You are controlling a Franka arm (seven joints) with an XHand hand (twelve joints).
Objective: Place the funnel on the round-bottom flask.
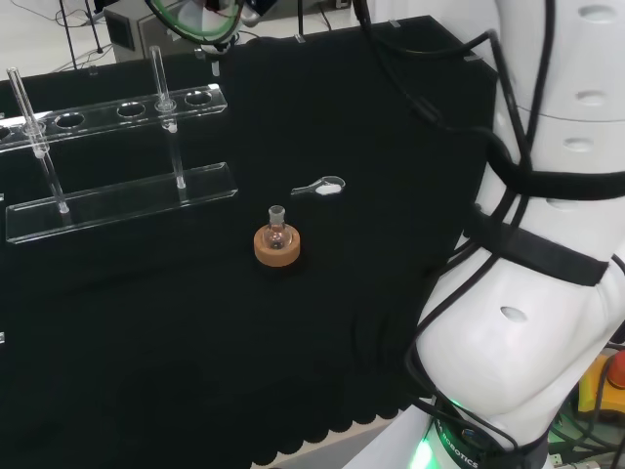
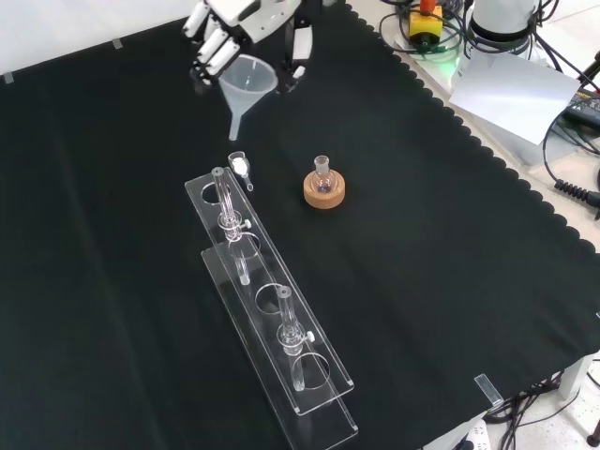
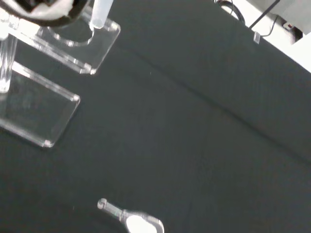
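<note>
In the front view the hand [image 2: 246, 21] has its fingers [image 2: 214, 49] curled around the rim of the funnel [image 2: 247, 84], whose stem points down. The round-bottom flask [image 2: 323, 175] stands apart, lower and to the right, upright on 1 cork ring [image 2: 324, 192].

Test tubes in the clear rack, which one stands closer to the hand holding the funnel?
In the front view, the upper test tube at the rack's end nearest the hand; the other tube stands farther down.

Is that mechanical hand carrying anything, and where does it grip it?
Yes: the hand holds the clear funnel by its wide cone near the rim, spout pointing down, above the cloth.
</note>
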